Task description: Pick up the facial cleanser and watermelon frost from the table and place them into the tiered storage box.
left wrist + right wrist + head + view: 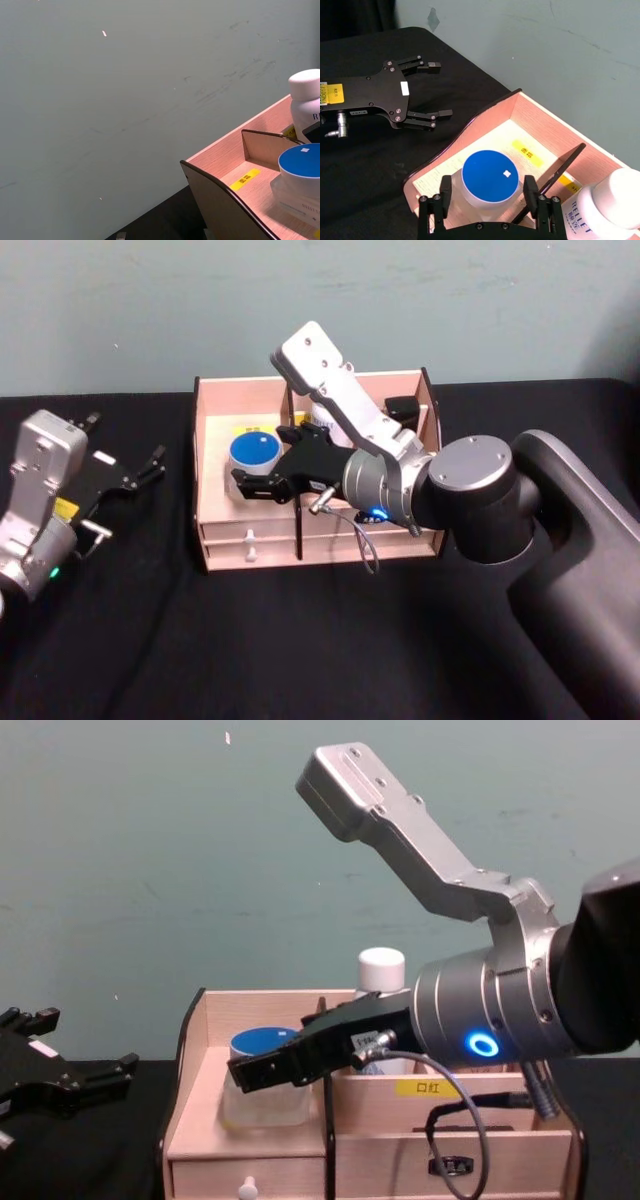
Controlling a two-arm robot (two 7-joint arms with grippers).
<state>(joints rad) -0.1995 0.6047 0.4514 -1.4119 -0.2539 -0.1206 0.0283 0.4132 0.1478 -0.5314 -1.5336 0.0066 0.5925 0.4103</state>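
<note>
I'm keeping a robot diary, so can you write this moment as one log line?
right gripper: open, either side of blue-lidded jar in tiered storage box left compartment | left gripper: open, over table left of box | white bottle: in box

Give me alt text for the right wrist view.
The right gripper straddles a blue-lidded jar sitting in the tiered storage box, fingers open. A white bottle stands alongside; the open left gripper hovers over the black table.

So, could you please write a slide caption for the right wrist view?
Right gripper, fingers open around the blue-lidded jar inside the tiered storage box; left gripper open over the table.
</note>
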